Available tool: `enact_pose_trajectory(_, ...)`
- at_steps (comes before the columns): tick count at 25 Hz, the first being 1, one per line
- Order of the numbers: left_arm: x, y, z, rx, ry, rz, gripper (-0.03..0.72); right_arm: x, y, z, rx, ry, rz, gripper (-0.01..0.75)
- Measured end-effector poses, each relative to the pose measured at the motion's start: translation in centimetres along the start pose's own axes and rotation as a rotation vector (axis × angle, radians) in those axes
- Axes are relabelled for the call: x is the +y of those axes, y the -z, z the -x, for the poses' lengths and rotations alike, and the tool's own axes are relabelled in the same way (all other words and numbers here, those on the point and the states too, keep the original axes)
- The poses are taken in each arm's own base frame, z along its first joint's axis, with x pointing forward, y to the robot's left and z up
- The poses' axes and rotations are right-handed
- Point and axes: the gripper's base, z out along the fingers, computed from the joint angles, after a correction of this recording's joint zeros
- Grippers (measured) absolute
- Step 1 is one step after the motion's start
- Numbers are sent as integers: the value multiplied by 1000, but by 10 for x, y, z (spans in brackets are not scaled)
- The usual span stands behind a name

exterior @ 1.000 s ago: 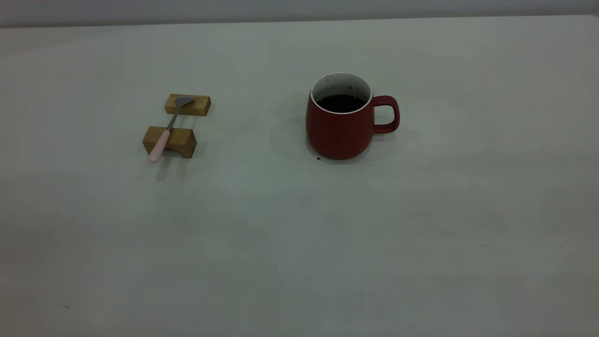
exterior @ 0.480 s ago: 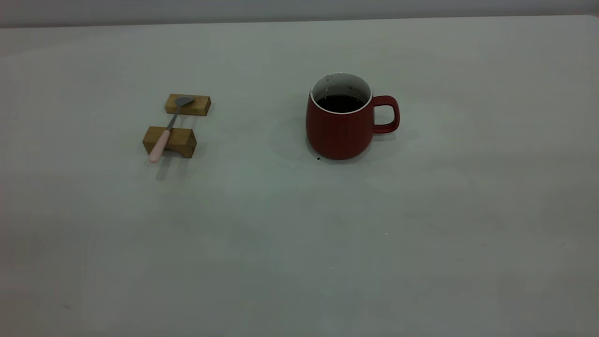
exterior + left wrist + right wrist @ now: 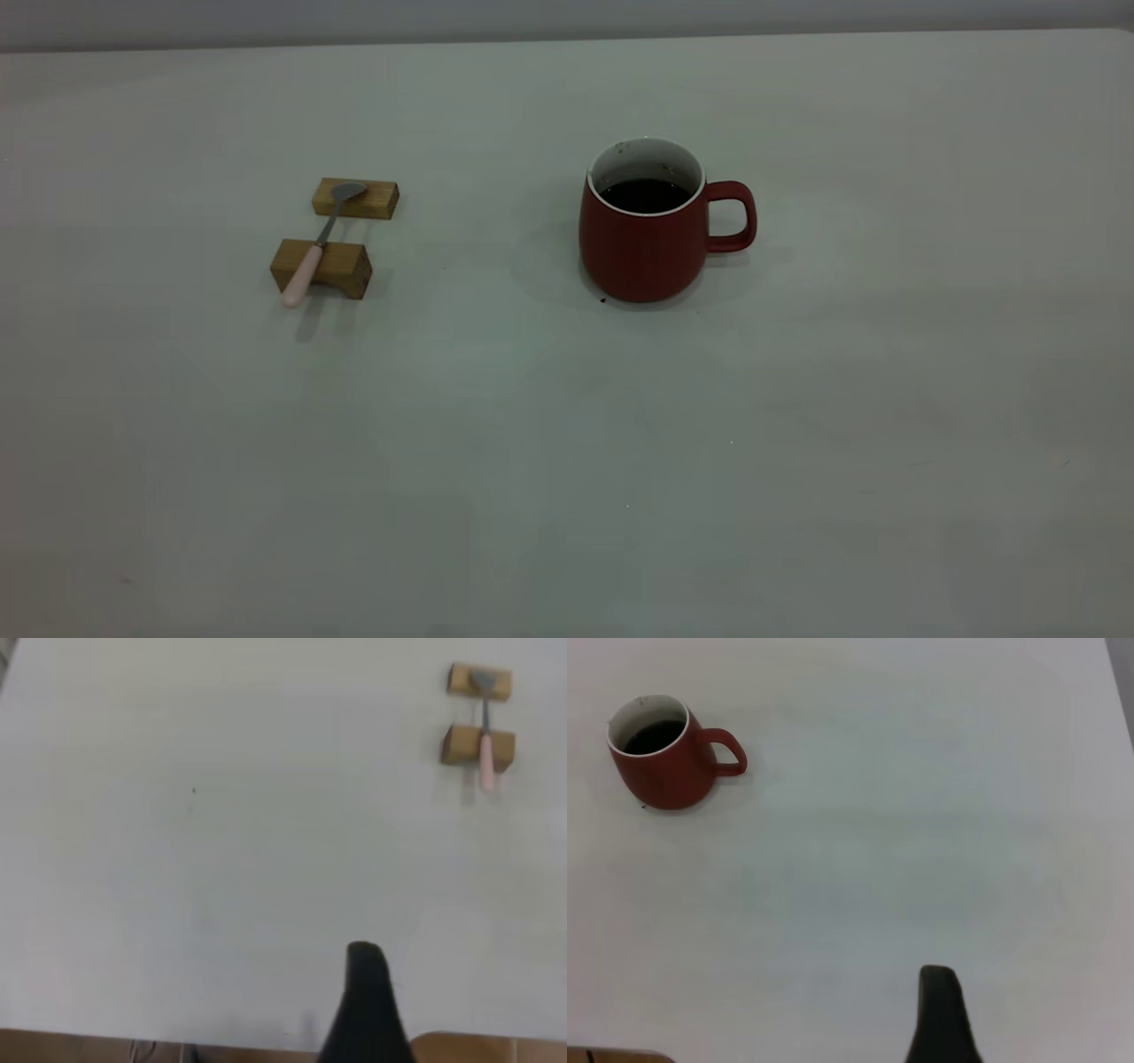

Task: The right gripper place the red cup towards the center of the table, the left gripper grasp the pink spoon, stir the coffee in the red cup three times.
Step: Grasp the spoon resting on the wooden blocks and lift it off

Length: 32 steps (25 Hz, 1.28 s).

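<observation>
Off-white bench [image 3: 567, 461] showed nothing changed over the last second: squat dark-red ceramic cup [image 3: 645, 232] and pink-handled metal spoon [image 3: 312, 250] sat untouched; I couldn't tell either pincer's state.

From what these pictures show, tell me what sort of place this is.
Probably a robot test bench staged as a coffee corner: a bare off-white tabletop, a squat dark-red ceramic mug of black coffee, and a pink-handled metal spoon propped across two tan wooden blocks.
</observation>
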Motion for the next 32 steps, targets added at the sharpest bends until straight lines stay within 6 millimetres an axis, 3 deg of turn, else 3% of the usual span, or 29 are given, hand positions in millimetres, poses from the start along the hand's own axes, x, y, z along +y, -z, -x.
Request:
enact_pose_trajectory(8,-20,-113,85,255,-36,-77,668,0,0,0,0,0,0,587)
enact_pose_trajectory(14,-52,-204,109,418,-115,-121,668,0,0,0,0,0,1,587)
enact_pose_trajectory(20,-89,-284,95,524,-175,-148,668,0,0,0,0,0,1,587)
enact_pose_trajectory(24,-104,-314,75,561,-184,-162,668,0,0,0,0,0,1,587)
enact_pose_trajectory(32,-122,-354,44,598,-192,-173,667,0,0,0,0,0,1,587)
